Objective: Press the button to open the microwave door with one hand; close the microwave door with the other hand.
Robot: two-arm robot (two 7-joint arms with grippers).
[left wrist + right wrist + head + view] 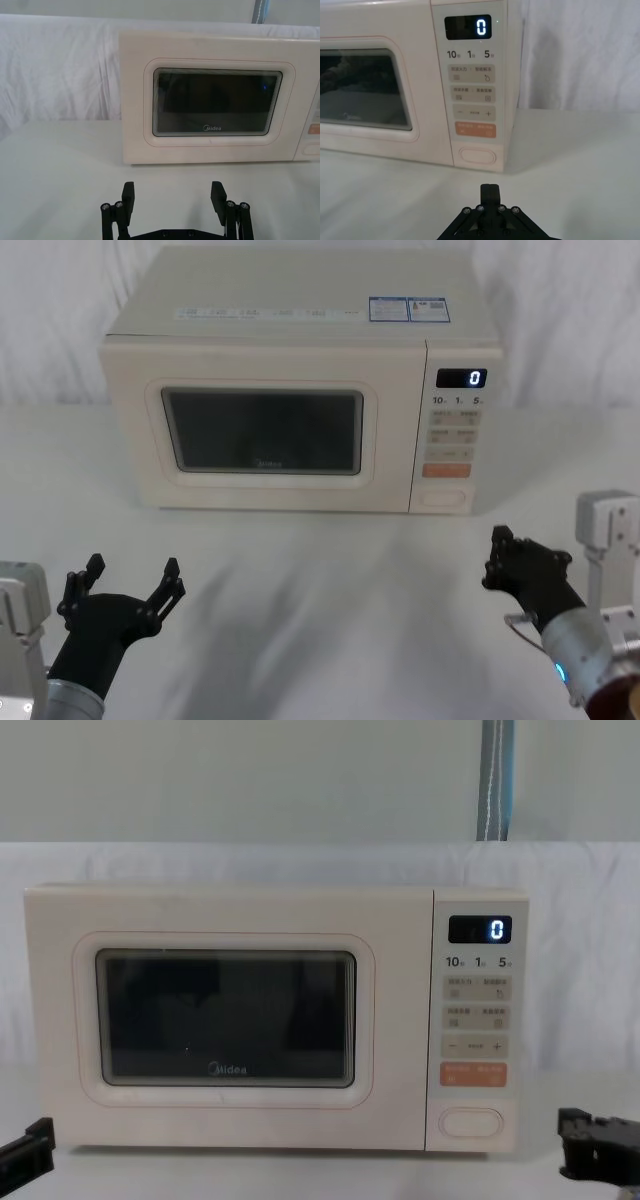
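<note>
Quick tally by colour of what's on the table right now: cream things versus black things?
Cream: 1, the microwave, with the microwave door shut and the button unpressed.
Black: 2, the left gripper, fingers spread, and the right gripper, fingers together, both short of the microwave's front.
Total: 3

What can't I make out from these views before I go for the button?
- Inside of the microwave: hidden behind the shut microwave door's dark glass in every view.
- Small key labels above the button: too small to read.
- Right gripper: fingers closed, but cut by the lower edge in the right wrist view.
- Left gripper: open, base cut off likewise.
</note>
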